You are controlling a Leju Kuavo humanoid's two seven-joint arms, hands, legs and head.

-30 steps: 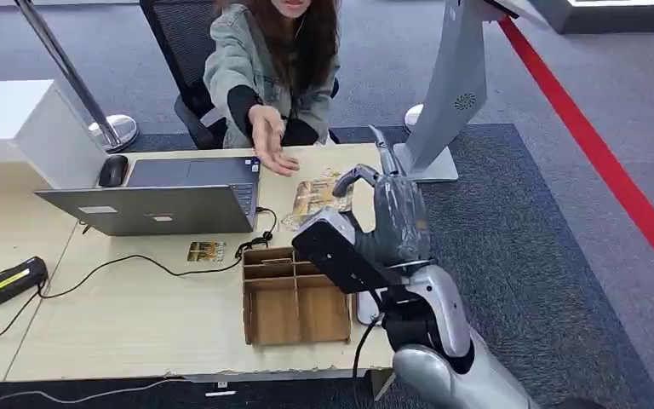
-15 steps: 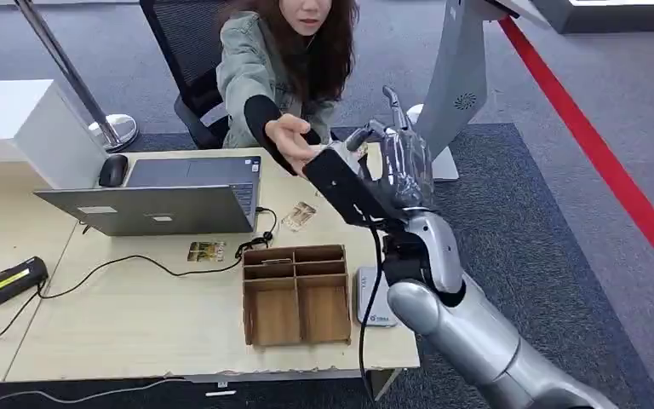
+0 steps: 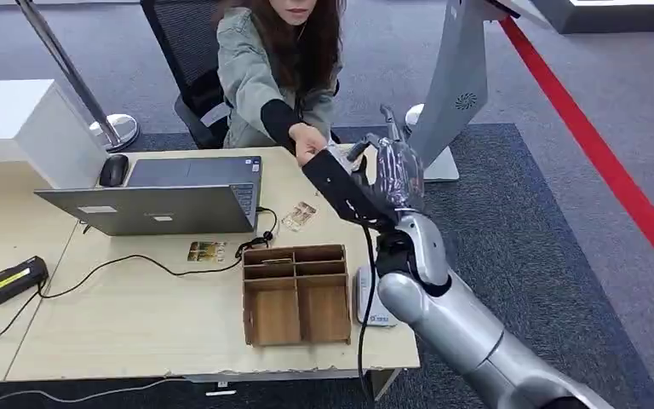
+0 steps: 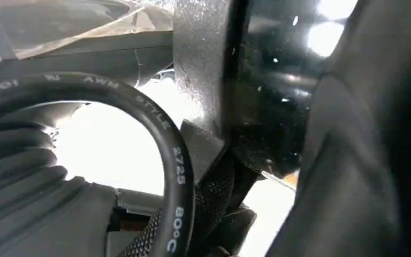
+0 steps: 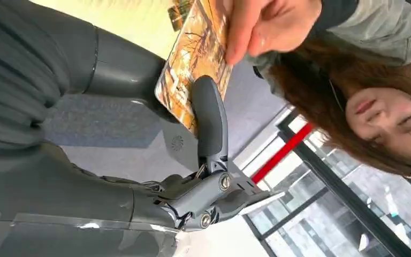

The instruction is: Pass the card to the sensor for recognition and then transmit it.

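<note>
The card [image 5: 195,59], orange-patterned, is held above the tabletop's [image 3: 136,315] far edge, pinched between the thumb and a finger of the right robot hand [image 3: 383,175]. A person's hand [image 5: 267,24] grips the card's other end at the same time. Two more cards [image 3: 298,216] [image 3: 206,250] lie flat on the tabletop beside a laptop [image 3: 170,196]. A cardboard divider box [image 3: 296,294] stands nearer the robot, with a white reader [image 3: 368,298] just right of it. The left robot hand's state cannot be told.
</note>
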